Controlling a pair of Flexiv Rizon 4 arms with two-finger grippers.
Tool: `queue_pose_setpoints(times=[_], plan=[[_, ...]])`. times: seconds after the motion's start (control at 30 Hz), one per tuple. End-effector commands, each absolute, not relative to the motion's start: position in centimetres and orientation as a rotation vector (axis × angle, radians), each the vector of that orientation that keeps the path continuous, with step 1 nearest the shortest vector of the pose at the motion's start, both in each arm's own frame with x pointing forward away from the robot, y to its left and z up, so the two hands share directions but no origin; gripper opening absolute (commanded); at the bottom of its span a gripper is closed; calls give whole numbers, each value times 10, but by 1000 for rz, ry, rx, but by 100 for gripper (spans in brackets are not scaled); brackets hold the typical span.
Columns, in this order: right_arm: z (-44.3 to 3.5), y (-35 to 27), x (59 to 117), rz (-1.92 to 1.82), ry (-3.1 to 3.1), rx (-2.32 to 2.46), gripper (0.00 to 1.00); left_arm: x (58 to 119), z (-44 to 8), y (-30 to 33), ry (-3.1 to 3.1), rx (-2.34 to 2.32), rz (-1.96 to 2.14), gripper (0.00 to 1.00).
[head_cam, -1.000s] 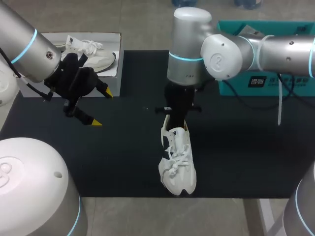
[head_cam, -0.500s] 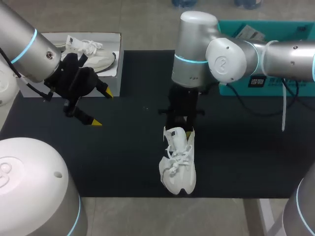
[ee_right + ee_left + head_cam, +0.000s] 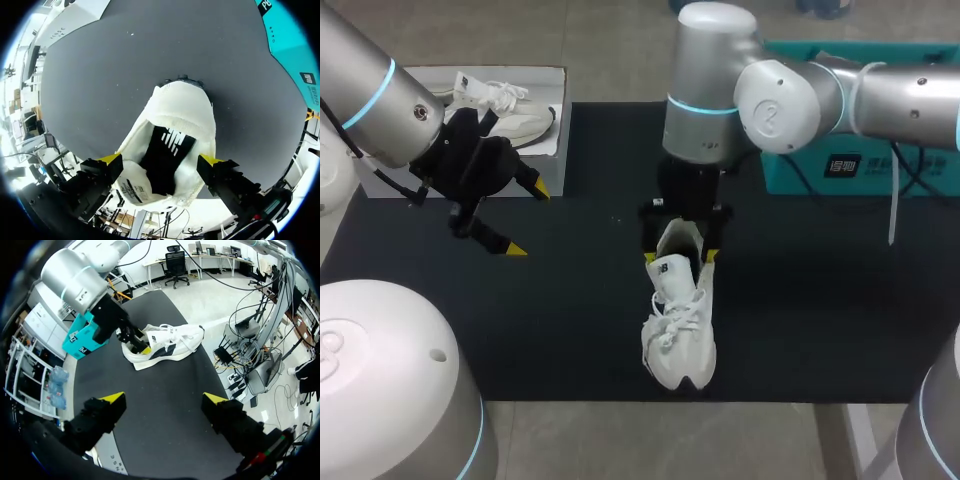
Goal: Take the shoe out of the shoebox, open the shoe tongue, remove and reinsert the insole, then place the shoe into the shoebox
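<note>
A white shoe (image 3: 680,325) with a dark inner lining rests on the black mat (image 3: 570,330), laces up, toe toward the table's front edge. My right gripper (image 3: 679,257) hangs over its heel, open, one yellow tip on each side of the collar. The right wrist view shows the shoe (image 3: 182,112) from the heel end, sitting between the spread fingers of the right gripper (image 3: 160,160). My left gripper (image 3: 528,220) hovers open and empty over the mat's left part. From the left gripper (image 3: 164,400), the shoe (image 3: 167,342) lies well ahead.
A white shoebox (image 3: 555,110) holding another pale shoe (image 3: 505,105) stands at the back left, beside the mat. A teal box (image 3: 840,165) stands at the back right, behind my right arm, and shows in the wrist views as teal box (image 3: 82,340) and teal box (image 3: 295,55).
My right gripper has opened and come out of the shoe's opening, its tips now apart on both sides. The shoe has shifted slightly toward the back of the mat. The left arm has not moved.
</note>
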State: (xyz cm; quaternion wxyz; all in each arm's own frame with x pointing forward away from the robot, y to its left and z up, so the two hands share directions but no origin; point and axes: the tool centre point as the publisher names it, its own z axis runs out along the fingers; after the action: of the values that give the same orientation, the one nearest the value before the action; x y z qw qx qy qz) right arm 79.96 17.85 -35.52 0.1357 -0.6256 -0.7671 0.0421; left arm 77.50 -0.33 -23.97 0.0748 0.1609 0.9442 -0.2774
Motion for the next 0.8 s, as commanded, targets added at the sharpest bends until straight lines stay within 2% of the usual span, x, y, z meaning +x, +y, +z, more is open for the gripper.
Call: queue_pose_setpoints(times=[0.03,0.17,0.2,0.23,0.27,0.47,0.8], plan=[[-320,171,798,112,-2260,-1853,100,775,-240,-3,2834,482,-828,100],[-295,169,798,93,-2307,-1867,100,775,-240,-3,2834,482,-828,100],[-290,169,796,86,-2311,-1868,88,775,-240,-3,2834,482,-828,100],[-283,169,794,84,-2313,-1867,40,775,-240,-3,2834,482,-828,100],[-279,169,791,76,-2316,-1861,0,775,-240,-3,2834,482,-828,100],[-270,180,767,50,-2287,-1838,0,775,-240,-3,2834,482,-828,100],[-316,189,745,55,-2162,-1790,0,775,-240,-3,2834,482,-828,100]])
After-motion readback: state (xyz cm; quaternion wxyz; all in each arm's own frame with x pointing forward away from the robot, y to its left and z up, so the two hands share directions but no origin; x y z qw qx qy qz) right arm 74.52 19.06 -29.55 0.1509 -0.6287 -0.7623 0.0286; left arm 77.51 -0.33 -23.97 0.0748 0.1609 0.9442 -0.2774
